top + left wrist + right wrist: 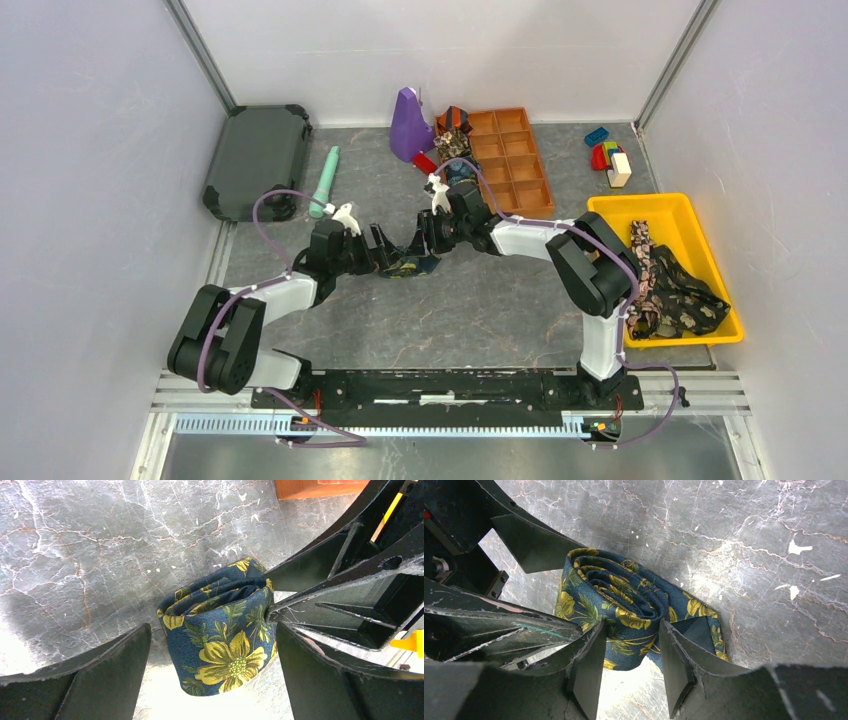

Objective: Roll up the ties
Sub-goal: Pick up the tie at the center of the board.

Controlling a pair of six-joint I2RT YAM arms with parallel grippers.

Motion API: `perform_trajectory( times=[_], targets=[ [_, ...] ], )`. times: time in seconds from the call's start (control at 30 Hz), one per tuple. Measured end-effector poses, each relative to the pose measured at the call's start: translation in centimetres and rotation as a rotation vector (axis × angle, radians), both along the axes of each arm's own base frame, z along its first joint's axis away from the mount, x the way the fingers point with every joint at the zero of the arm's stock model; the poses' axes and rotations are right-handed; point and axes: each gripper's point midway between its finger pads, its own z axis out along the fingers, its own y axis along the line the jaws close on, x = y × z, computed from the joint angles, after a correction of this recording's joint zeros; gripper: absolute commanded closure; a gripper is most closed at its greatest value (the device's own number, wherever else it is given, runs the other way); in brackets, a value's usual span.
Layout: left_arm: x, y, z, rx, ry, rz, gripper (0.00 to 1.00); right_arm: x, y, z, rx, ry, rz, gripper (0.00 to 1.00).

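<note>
Here the rolled tie (220,645) lies between the left jaws, right jaws pinching.

left gripper (212,632): fingers (100,680) cut off by the bottom edge.
right gripper (631,627): covers near end of the rolled tie (624,587) — depth of bite unclear.
rolled tie, top view: mostly under both grippers, only a sliver shows.
orange tray (320,487): beyond the rolled tie, nearly all in frame.
tie heap (680,290): in yellow bin (650,203), right of the rolled tie; partly behind right arm (590,270) — count unclear.
patterned bits (452,140): behind the rolled tie, too small to identify.
</note>
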Motion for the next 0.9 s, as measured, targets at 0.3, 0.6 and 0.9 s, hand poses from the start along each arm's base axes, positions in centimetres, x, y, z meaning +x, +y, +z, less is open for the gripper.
perform_trajectory(
  times=[0.3, 0.6, 0.9],
  targets=[
    [0.1, -0.1, -0.3, -0.007, 0.003, -0.006, 0.03, 0.5, -0.2, -0.2, 0.012, -0.007, -0.007, 0.53],
    [-0.2, -0.7, -1.2, -0.024, 0.030, -0.040, 0.06, 0.5, -0.9, -0.8, 0.024, 0.002, -0.012, 0.56],
    [0.1, -1.7, -1.2, -0.084, 0.040, -0.056, 0.10, 0.9, -1.3, -1.3, 0.036, -0.001, -0.022, 0.59]
  ],
)
